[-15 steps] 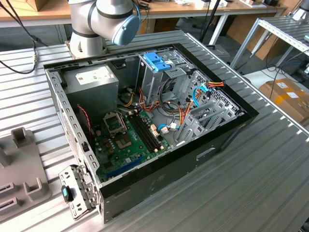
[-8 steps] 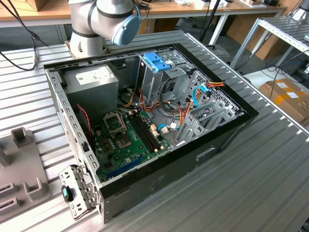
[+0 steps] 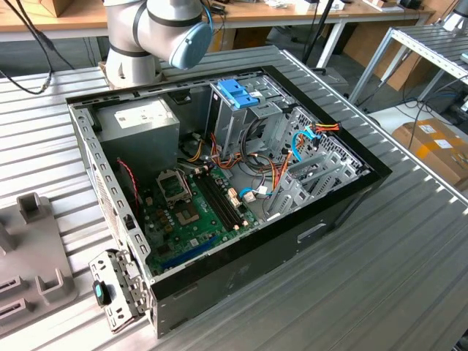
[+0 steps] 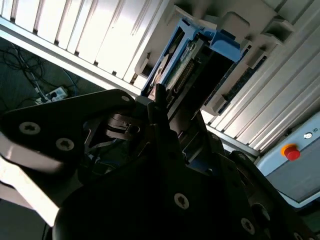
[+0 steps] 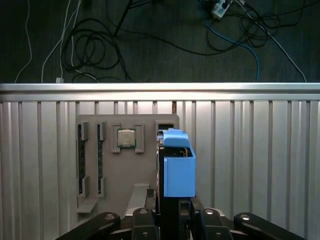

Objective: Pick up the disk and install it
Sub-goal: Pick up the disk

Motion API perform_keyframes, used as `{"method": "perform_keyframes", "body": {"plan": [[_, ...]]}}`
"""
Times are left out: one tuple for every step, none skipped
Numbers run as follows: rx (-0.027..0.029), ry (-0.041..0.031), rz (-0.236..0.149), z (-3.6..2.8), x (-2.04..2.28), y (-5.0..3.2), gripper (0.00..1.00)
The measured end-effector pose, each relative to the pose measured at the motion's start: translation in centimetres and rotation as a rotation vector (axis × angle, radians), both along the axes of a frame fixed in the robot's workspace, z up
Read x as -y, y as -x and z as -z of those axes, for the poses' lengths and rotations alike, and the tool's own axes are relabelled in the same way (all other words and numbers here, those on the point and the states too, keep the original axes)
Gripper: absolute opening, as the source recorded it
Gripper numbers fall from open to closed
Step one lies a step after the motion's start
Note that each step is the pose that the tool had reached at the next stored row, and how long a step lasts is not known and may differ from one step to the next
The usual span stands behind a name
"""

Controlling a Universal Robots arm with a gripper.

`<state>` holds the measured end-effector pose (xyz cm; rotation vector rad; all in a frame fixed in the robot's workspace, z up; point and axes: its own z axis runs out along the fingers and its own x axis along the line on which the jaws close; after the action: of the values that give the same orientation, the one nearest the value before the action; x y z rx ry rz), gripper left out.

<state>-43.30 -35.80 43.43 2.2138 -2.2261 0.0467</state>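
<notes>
Plainly, the disk [image 5: 177, 167] is in the grip of the gripper [image 5: 171, 207]: in the first wrist view the dark fingers are pressed against its two flat sides, and its light-blue rail stands out beyond them. In the second wrist view you see the same disk [image 4: 192, 60] from the side, with its connector edge and blue rails pointing away from the fingers. It hangs over the grey fixture tray [image 5: 125, 170], close by the slot at the tray's edge, and I cannot tell whether it is fully clear of that slot. A processor chip [image 5: 126, 138] and memory sticks [image 5: 81, 155] lie in the tray's other pockets. So count the grasp as made and the pick-up as roughly in hand. The install is all to do. In the exterior view the fixture tray [image 3: 29, 241] sits at the left edge of the frame, well apart from the open computer case [image 3: 351, 190] in the middle. In the upper middle of that view, the case's drive cage [image 3: 234, 124] stands upright with a blue latch piece [image 3: 238, 93] on top of it.
</notes>
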Motion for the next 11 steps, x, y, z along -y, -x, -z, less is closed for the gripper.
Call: {"method": "perform_keyframes", "body": {"plan": [[0.0005,0.0,0.0,-0.73,0.0,0.0,0.35],[0.0009,-0.0001,0.0,-1.29,0.0,0.0,0.35],[0.0008,0.0,0.0,-1.65,0.0,0.0,0.35],[0.0011,-0.0001,0.0,-2.02,0.0,0.0,0.35],[0.0014,-0.0001,0.0,-2.57,0.0,0.01,0.35],[0.0013,0.0,0.0,-2.87,0.0,0.0,0.35],[0.0013,0.0,0.0,-3.03,0.0,0.0,0.35],[0.0015,-0.0001,0.0,-3.22,0.0,0.0,0.35],[0.0014,0.0,0.0,-3.36,0.0,0.0,0.35],[0.0015,0.0,0.0,-3.49,0.0,0.0,0.35],[0.0015,0.0,0.0,-3.68,0.0,0.0,0.35]]}}
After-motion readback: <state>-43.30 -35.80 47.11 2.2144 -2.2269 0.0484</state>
